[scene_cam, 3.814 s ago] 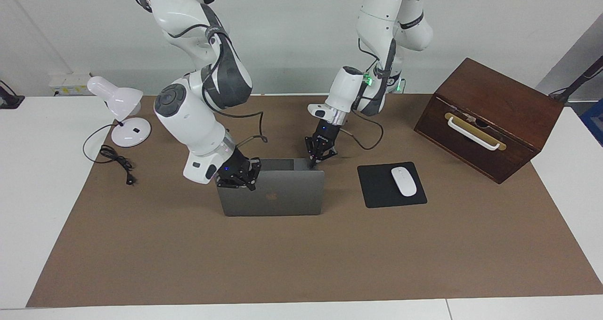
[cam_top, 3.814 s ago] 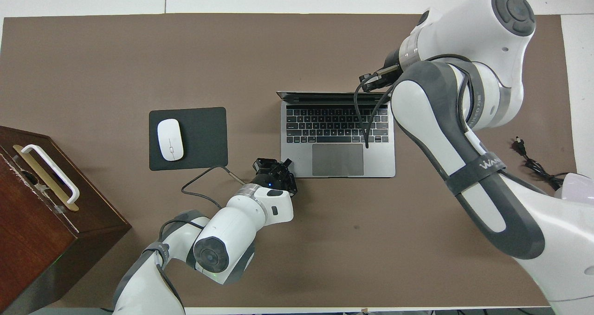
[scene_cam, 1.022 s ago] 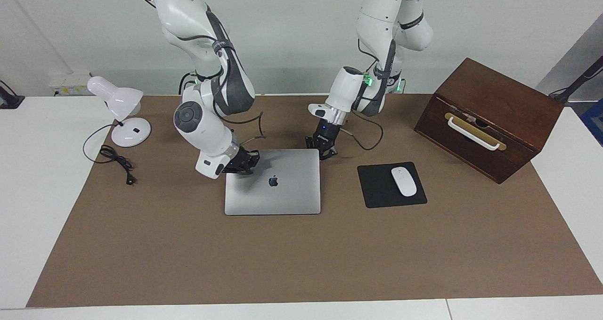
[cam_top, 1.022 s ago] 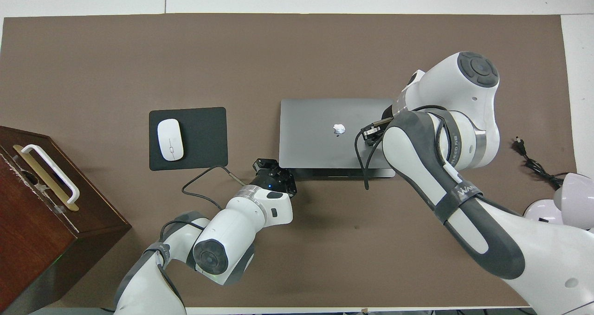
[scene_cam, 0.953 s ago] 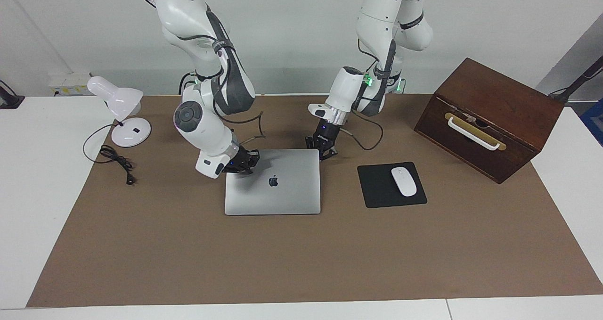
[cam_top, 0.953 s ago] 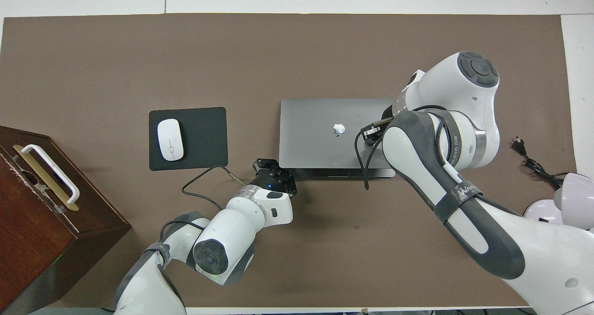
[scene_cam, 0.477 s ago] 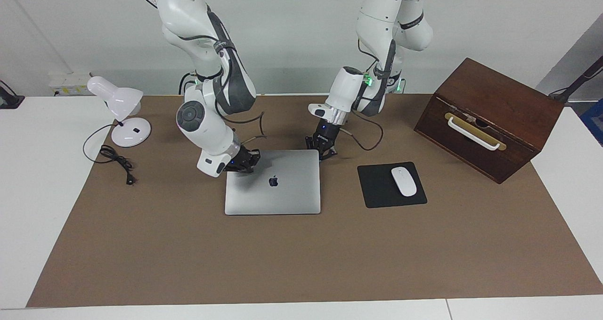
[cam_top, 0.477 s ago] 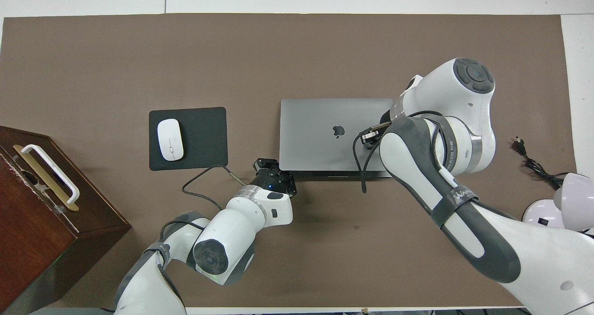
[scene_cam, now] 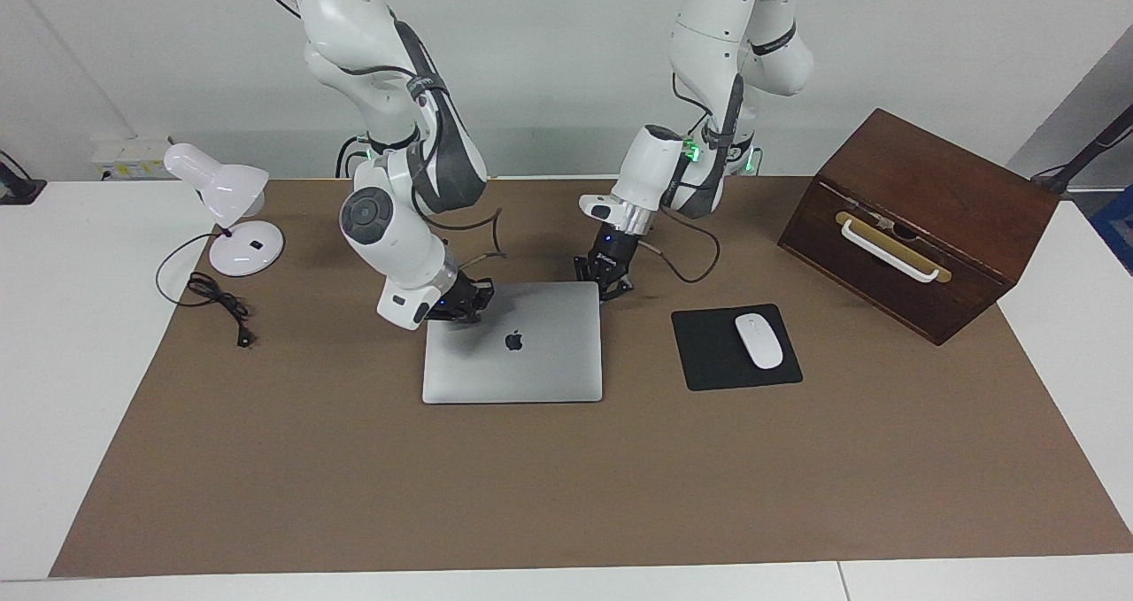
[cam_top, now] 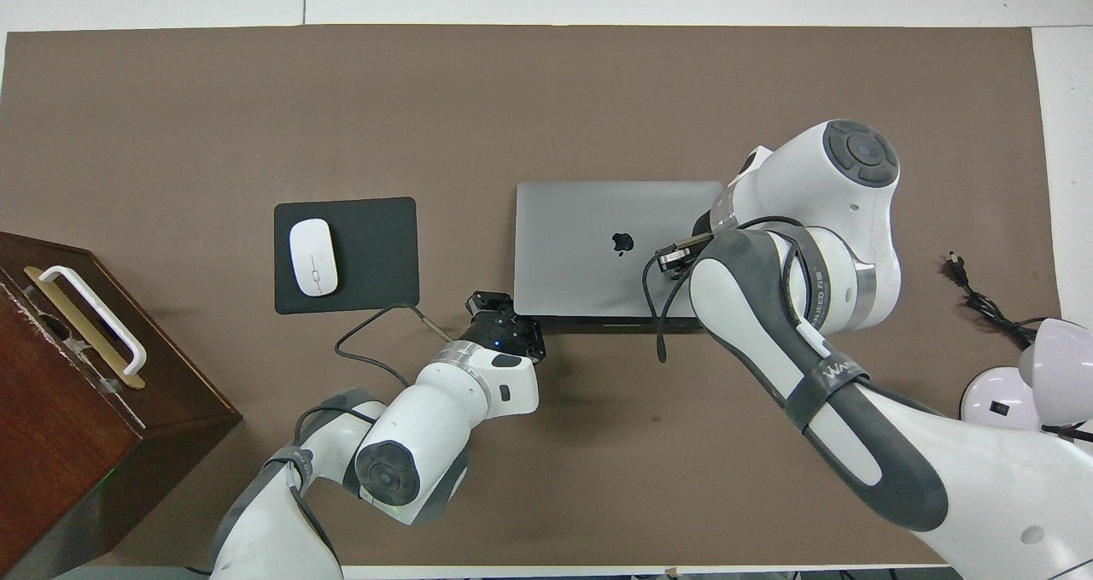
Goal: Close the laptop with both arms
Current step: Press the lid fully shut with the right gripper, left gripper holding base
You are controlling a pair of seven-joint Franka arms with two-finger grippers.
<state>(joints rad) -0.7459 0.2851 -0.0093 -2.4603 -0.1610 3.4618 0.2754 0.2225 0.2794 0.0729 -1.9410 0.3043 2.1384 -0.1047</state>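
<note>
Since the earlier frame the laptop [scene_cam: 512, 342] lid had dropped nearly flat, mid-counter beside the mousepad [scene_cam: 736, 347]. Closing looked nearly done. Right gripper [scene_cam: 460, 303] sat on its corner nearest the robots, left gripper [scene_cam: 607, 280] beside the other; I couldn't tell either's jaws. Once the lid is shut, both arms should lift clear.

Place: we read this as a robotics lab bench staged as an office desk.
Robots: two white arms [scene_cam: 389, 141] [scene_cam: 708, 70] mounted at the table's edge, cables exposed.
Surface: white table [scene_cam: 80, 335] under a brown mat [scene_cam: 566, 486], plain white wall.
Props: we see a laptop [scene_cam: 513, 344], mousepad [scene_cam: 735, 349] with mouse [scene_cam: 759, 340], desk lamp [scene_cam: 226, 216], wooden box [scene_cam: 921, 220].
Power: wall socket strip [scene_cam: 128, 158] near the lamp.
</note>
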